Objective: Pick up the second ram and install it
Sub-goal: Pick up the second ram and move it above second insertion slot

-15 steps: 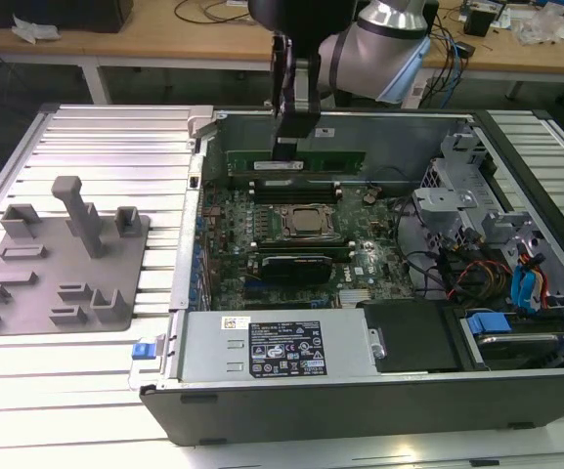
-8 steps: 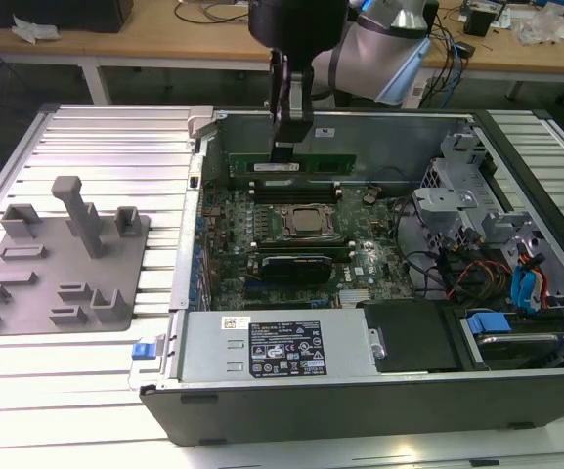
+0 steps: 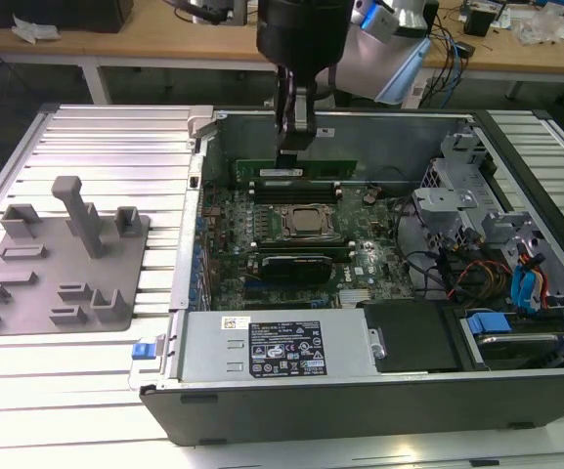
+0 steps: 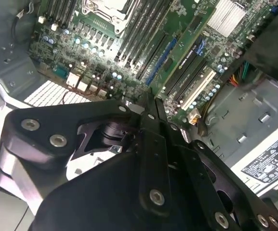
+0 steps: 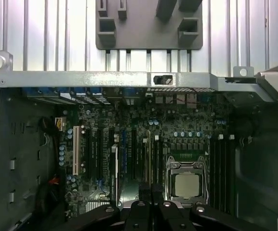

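The black end effector pinches the long green ram stick just beside the square metal CPU socket — keeping it level while pressing down matters most.

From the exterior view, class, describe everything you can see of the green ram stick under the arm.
The second ram is a long, thin, flat green circuit board with a white label on its face. It stands on its long edge, level, inside the open computer case, beyond the CPU socket in the exterior view. The end effector pinches its top edge about midway along. Its lower edge is not yet seated in a slot.
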### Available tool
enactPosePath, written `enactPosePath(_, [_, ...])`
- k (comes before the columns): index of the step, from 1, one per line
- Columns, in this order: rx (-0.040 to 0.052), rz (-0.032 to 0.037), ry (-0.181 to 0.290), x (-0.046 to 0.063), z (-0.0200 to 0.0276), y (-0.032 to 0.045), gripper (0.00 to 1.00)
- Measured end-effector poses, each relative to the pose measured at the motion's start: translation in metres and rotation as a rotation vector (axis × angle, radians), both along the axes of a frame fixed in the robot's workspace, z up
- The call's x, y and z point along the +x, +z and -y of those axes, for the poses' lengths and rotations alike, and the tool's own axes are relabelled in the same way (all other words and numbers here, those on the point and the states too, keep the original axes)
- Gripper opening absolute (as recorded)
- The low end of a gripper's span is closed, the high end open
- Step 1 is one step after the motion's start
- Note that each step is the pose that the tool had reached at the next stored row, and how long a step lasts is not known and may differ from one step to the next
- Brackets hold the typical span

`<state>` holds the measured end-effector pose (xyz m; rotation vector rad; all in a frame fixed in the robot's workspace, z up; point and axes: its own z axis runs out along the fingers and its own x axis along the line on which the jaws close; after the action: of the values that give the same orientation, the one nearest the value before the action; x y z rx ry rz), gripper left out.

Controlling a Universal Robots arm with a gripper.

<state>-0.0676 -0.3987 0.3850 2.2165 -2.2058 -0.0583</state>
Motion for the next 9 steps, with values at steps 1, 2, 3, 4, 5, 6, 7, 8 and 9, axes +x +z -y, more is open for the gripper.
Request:
enactPosePath(1, [-0.0001,-0.0001,0.0,0.0,-0.0001,-0.0013,0.09])
enactPosePath(2, [0.0,0.0,0.0,0.0,-0.0002,-0.0025,0.09])
enactPosePath(3, [-0.0001,0.0,-0.001,0.0,-0.0003,-0.0041,0.09])
enactPosePath(4, [0.0,0.0001,-0.001,0.0,-0.0004,-0.0067,0.09])
enactPosePath(5, [0.0001,0.0001,-0.001,0.001,-0.0023,-0.0109,0.09])
enactPosePath(6, [-0.0001,0.0,-0.002,0.001,-0.0041,-0.0129,0.09])
enactPosePath(7, [-0.0001,-0.0001,-0.003,0.001,-0.0062,-0.0147,0.09])
enactPosePath(8, [0.0001,0.0001,-0.006,0.001,-0.0098,-0.0177,0.09])
enactPosePath(9, [-0.0001,0.0,-0.013,0.001,-0.0126,-0.021,0.09])
